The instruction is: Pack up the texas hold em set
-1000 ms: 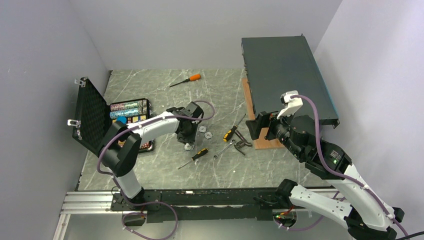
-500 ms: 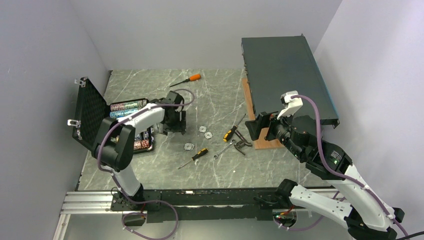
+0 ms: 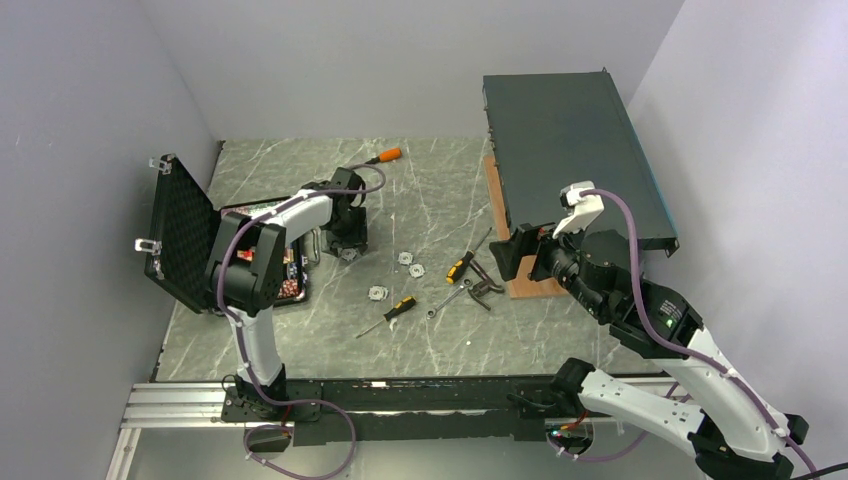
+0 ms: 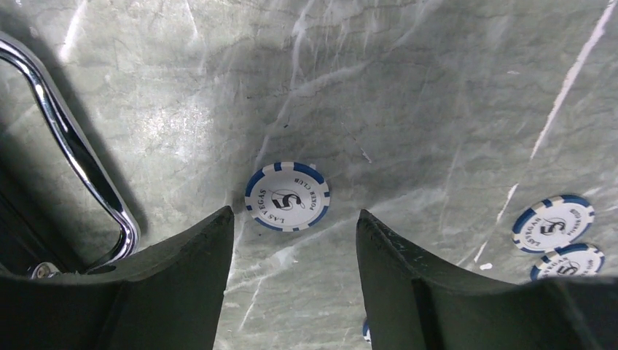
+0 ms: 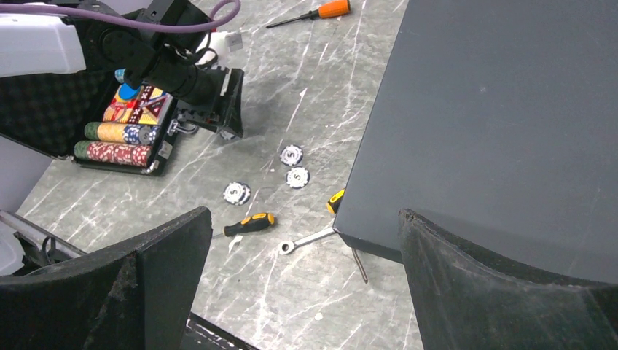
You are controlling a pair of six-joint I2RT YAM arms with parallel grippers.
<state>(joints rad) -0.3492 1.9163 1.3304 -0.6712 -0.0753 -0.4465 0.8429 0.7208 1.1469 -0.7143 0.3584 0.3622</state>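
Note:
The small black case stands open at the left, its foam lid (image 3: 180,232) upright and rows of chips (image 5: 116,142) in its base. My left gripper (image 3: 346,250) hovers just right of the case, open and holding nothing (image 4: 294,214). A blue-and-white "5" chip (image 4: 287,196) lies flat on the table just past its fingertips, beside the case's metal handle (image 4: 69,142). Three more loose chips (image 3: 405,258) (image 3: 417,269) (image 3: 377,293) lie mid-table. My right gripper (image 3: 512,254) hangs open and empty (image 5: 304,214), raised beside the dark box.
A large dark flat box (image 3: 570,150) on a wooden block fills the back right. A yellow-handled screwdriver (image 3: 400,307), a second one (image 3: 459,267), a wrench (image 3: 447,300) and pliers lie mid-table. An orange-handled screwdriver (image 3: 385,155) lies at the back.
My left gripper swung left from the loose chips to the case's side and opened; a chip now lies on the table under it. The right arm stayed still.

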